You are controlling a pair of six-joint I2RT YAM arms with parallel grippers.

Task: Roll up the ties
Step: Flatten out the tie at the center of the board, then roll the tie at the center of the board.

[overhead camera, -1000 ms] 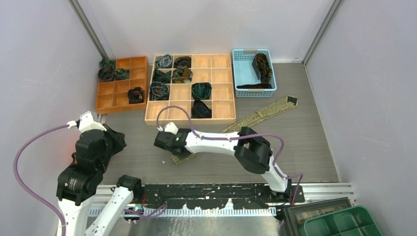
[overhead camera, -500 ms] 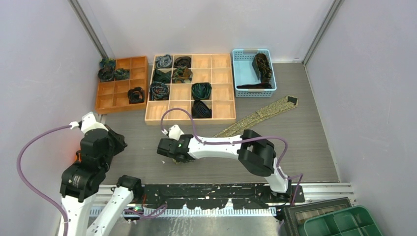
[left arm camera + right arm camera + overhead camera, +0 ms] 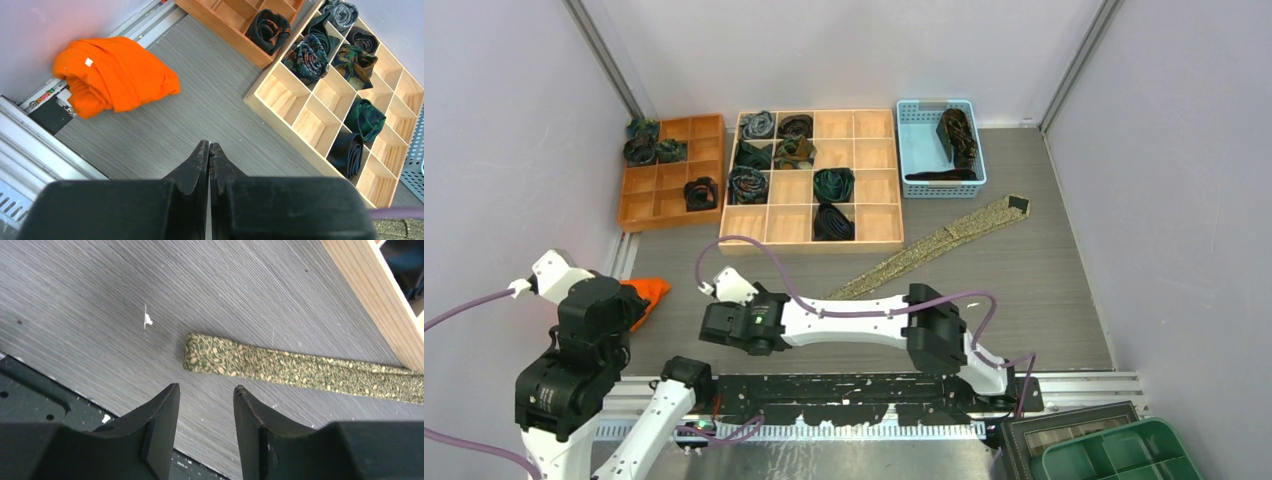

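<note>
Right gripper (image 3: 205, 388) slid left, off the olive-gold tie (image 3: 300, 367).

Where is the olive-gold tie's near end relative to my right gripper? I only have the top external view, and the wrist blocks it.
Observer: In the right wrist view, the end of the olive-gold tie lies flat on the table, just beyond the fingertips of the right gripper, not between them.
Operator: Are its jaws open?
Observer: Yes, open with a clear gap and nothing in them.
Operator: And the left gripper?
Observer: The left wrist view shows the left gripper shut, holding nothing.
</note>
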